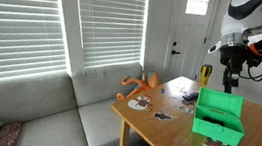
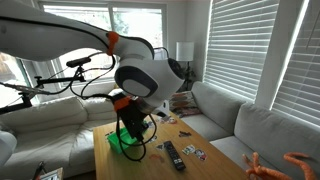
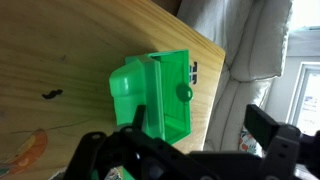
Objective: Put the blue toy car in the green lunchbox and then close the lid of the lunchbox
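The green lunchbox (image 1: 219, 126) stands on the wooden table (image 1: 165, 128). Its lid (image 1: 218, 99) looks raised along the back edge. In the wrist view the green lunchbox (image 3: 165, 95) lies just beyond my fingers, by the table edge. My gripper (image 3: 200, 118) is open and empty, hovering above the box in an exterior view (image 1: 233, 82). In an exterior view the arm hides most of the lunchbox (image 2: 118, 146), and the gripper (image 2: 131, 132) is over it. The blue toy car shows in no view.
An orange toy (image 1: 142, 82), several cards (image 1: 162, 114) and a dark object (image 1: 185, 91) lie on the table. A black remote (image 2: 173, 154) lies near the box. A grey sofa (image 1: 55, 114) runs along the table's edge, under window blinds.
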Tool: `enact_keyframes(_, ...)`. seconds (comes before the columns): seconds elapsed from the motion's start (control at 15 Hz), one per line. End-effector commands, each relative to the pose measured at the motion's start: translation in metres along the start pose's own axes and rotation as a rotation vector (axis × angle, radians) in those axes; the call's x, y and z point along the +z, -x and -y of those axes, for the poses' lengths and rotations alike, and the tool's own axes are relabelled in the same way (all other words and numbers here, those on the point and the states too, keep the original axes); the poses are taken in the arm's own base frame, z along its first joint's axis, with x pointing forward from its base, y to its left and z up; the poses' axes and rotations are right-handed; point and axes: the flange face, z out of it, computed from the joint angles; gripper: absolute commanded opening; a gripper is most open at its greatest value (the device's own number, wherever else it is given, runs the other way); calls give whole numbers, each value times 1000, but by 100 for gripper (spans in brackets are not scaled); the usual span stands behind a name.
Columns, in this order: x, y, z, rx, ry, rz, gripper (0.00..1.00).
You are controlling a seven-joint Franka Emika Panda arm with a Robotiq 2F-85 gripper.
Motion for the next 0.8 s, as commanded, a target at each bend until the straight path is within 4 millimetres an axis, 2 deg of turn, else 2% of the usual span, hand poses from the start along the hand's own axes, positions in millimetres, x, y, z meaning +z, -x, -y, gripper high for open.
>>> enact_keyframes(0.0,16,3,20,4,57,16,100)
enact_keyframes(0.73,31,-9,64,-64,159,19,100)
